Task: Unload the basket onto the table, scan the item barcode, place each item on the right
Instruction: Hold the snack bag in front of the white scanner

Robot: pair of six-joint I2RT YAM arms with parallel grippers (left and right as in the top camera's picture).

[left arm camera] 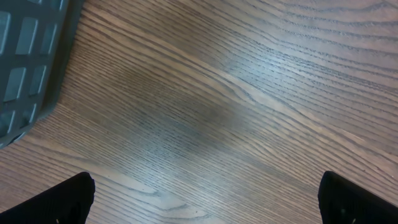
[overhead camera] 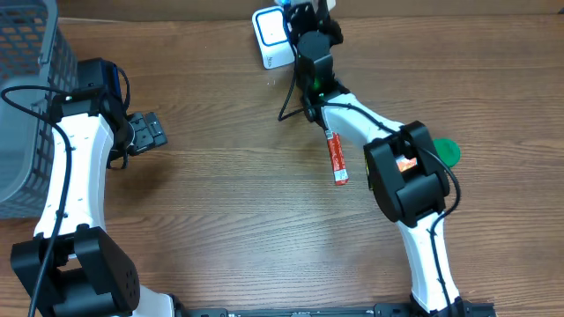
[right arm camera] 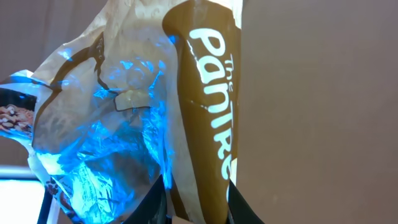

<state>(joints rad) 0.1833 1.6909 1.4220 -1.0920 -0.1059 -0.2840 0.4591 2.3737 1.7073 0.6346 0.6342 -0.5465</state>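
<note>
Overhead view: the right arm reaches to the far edge of the table [overhead camera: 220, 202], with the right gripper [overhead camera: 308, 13] just beside the scanner [overhead camera: 271, 35], a white box whose face glows blue. The left gripper [overhead camera: 148, 130] hangs over bare wood near the grey basket [overhead camera: 26, 106], well apart from the scanner. A red stick [overhead camera: 337, 158] lies flat beside the right arm, and a green disc [overhead camera: 448, 151] shows behind its elbow.

Right wrist view: the jaws stand narrow, pinching the lower end of a crinkled brown and cream packet [right arm camera: 186, 93]. Blue light falls on its left half. No barcode can be made out on the visible side.

Left wrist view: the jaws stand wide apart and hold nothing, with only wood grain and a corner of the basket between them.
</note>
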